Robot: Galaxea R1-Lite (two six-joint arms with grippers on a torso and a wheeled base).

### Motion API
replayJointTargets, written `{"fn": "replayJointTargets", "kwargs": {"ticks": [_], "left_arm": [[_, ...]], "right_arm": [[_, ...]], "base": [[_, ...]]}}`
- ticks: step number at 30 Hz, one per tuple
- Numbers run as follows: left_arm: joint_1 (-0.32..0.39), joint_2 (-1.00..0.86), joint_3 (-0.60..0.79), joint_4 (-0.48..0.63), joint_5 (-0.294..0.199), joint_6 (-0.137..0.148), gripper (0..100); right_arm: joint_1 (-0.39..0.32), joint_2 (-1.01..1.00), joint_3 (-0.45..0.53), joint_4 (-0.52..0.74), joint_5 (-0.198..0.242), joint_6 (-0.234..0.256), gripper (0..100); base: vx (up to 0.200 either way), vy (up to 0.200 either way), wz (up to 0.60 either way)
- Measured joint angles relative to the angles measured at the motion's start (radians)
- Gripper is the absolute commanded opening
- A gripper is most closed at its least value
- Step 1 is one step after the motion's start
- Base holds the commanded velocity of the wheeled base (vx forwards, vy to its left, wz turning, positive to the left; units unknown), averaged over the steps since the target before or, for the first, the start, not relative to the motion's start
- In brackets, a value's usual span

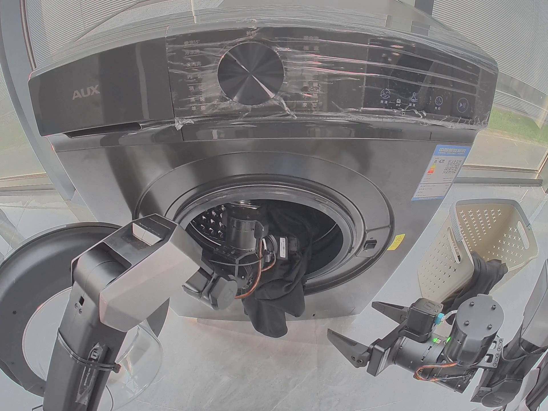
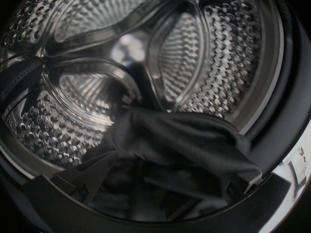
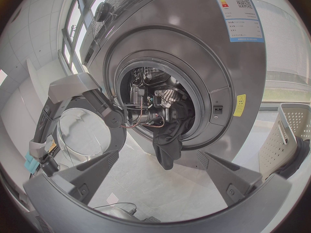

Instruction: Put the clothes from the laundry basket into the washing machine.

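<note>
Right tool (image 1: 351, 318) hanging low at 5 o'clock, spread wide, gripping nothing. Left tool (image 2: 184, 165) reaching deep into the drum (image 2: 210, 49) of the washing machine (image 1: 319, 155), also spread and released, with the black garment (image 1: 279, 298) draped across one side of it. Only half loaded by the look of it: bunched on the 6 o'clock lip of the opening, tail dangling down the front.

Best bet: re-grab low on the hanging part and shove it well past the lip, so nothing slides back out or gets pinched when the door (image 1: 34, 292) at 8 o'clock shuts. More dark clothes (image 1: 485, 275) sitting in the laundry basket (image 1: 491, 229) at 3 o'clock.

Sticker-wise: logo (image 1: 85, 92) on the drawer panel (image 1: 103, 87) at 10 o'clock, blue-headed energy label (image 1: 442, 172) with a QR code at 2 o'clock from the opening, small yellow warning sticker (image 1: 397, 241) at 3. Not reading the print out.
</note>
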Motion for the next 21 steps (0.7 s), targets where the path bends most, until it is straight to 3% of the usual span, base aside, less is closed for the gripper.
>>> {"fn": "replayJointTargets", "kwargs": {"ticks": [8, 15, 16, 21], "left_arm": [[-0.044, -0.067, 0.143, 0.021, -0.078, 0.0, 100], [-0.044, -0.038, 0.13, 0.025, -0.088, 0.009, 100], [-0.043, -0.033, 0.128, 0.025, -0.088, 0.01, 0], [-0.041, -0.01, 0.108, 0.021, -0.085, 0.009, 0]], "right_arm": [[0.013, 0.0, 0.0, 0.0, 0.0, 0.002, 100], [0.018, 0.0, 0.0, 0.0, 0.0, 0.003, 100], [0.019, 0.0, -0.001, 0.0, 0.001, 0.003, 100], [0.019, 0.0, -0.001, -0.001, 0.0, 0.003, 100]], "base": [[0.0, 0.0, 0.0], [0.0, 0.0, 0.0], [0.0, 0.0, 0.0], [0.0, 0.0, 0.0]]}}
